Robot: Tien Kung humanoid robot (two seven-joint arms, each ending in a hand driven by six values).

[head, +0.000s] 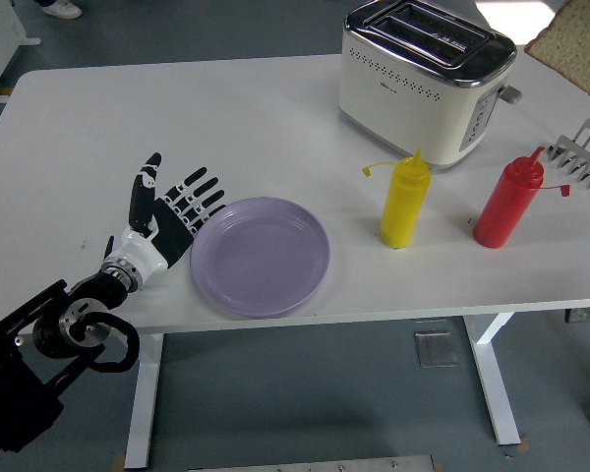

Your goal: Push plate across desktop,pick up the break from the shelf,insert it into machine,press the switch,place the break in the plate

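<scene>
Now the left hand [167,221] sits flat-open at the near left of the white desk [177,118], fingers spread and straight, thumb up, holding nothing. Its fingertips [208,197] touch the left rim of the lilac plate [261,256], which lies empty near the desk's front edge, left of centre. The black left arm [49,344] comes in from the lower left corner.

Over on the far right, a slice of bread [570,51] is up in the air at the top corner, tilted, higher than the toaster's top and off to its right. The right hand is barely in view there at the picture's edge; how it grips the slice, I cannot tell. Below the bread, a small metal rack [582,157] stands at the desk's right edge.

The cream toaster [423,84] sits at the far side, right of centre, slots up and empty, its lever [511,94] sticking out on the right end. In front of it stand a yellow squeeze bottle [405,202] and, to its right, a red squeeze bottle [508,204], both upright, apart from each other and well clear of the plate.
</scene>
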